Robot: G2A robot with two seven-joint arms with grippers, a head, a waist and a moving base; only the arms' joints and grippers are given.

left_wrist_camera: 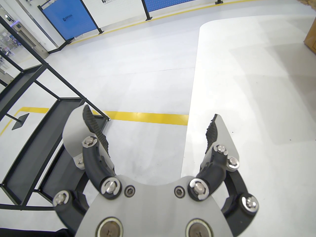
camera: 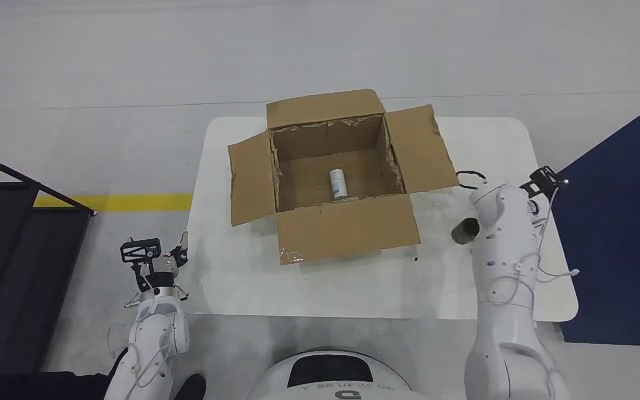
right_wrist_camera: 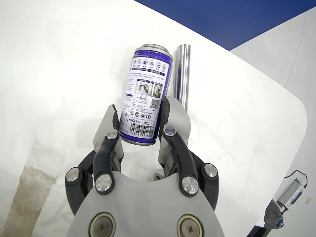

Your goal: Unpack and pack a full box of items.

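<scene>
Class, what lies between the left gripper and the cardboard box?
Nothing. In the top view, the stretch from the left gripper to the box is bare white table.

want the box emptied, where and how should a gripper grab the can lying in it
Grip the can across its middle, coming straight down. It lies on its side on the box floor, long axis pointing away from the robot, so closing on its left and right flanks looks best; the walls block a sideways approach.
</scene>
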